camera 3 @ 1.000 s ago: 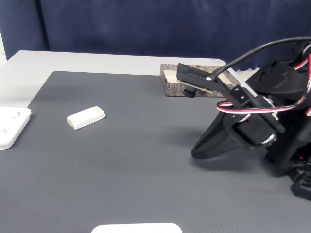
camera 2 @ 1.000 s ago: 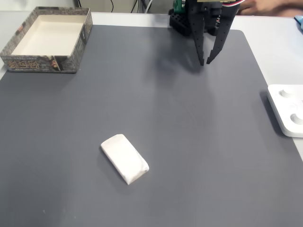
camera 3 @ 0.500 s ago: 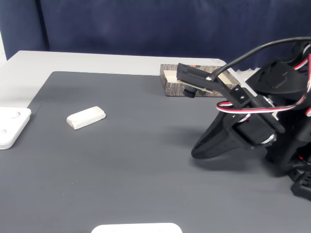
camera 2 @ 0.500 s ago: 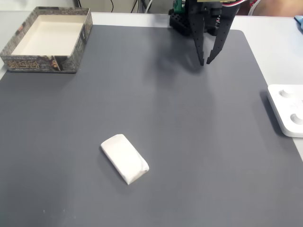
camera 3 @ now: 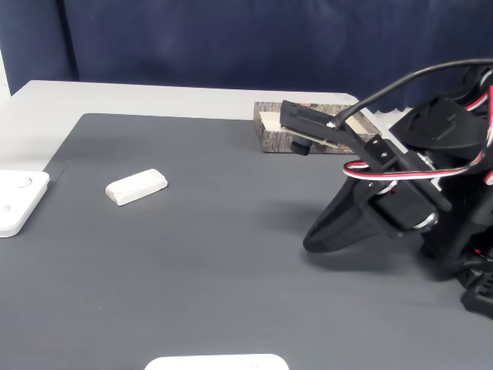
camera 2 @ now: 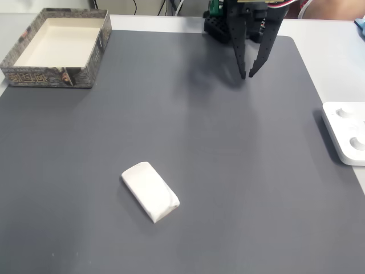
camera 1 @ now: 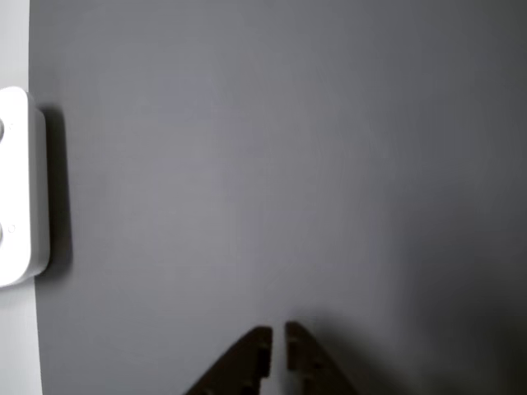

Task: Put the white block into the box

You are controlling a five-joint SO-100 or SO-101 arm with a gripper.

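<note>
The white block point(camera 2: 150, 191) lies flat and slanted on the grey mat, toward the front in a fixed view, and at the left in another fixed view point(camera 3: 136, 186). The box point(camera 2: 54, 77), patterned outside and cream inside, sits open at the mat's back left corner; its wall point(camera 3: 269, 139) shows behind the arm in another fixed view. My gripper point(camera 2: 246, 76) hangs at the back of the mat by the arm's base, far from both block and box. Its black fingertips nearly touch and hold nothing. The other view shows the gripper point(camera 1: 277, 331) above bare mat.
A white rounded slab with round dimples point(camera 2: 345, 134) lies off the mat's right edge, seen also at the left in the other view point(camera 1: 20, 189). A second white piece point(camera 3: 216, 362) pokes in at the bottom edge. A person's hand point(camera 2: 336, 7) is at the back right.
The person's hand at the back right has drawn back a little. The arm, block and box have not moved.
</note>
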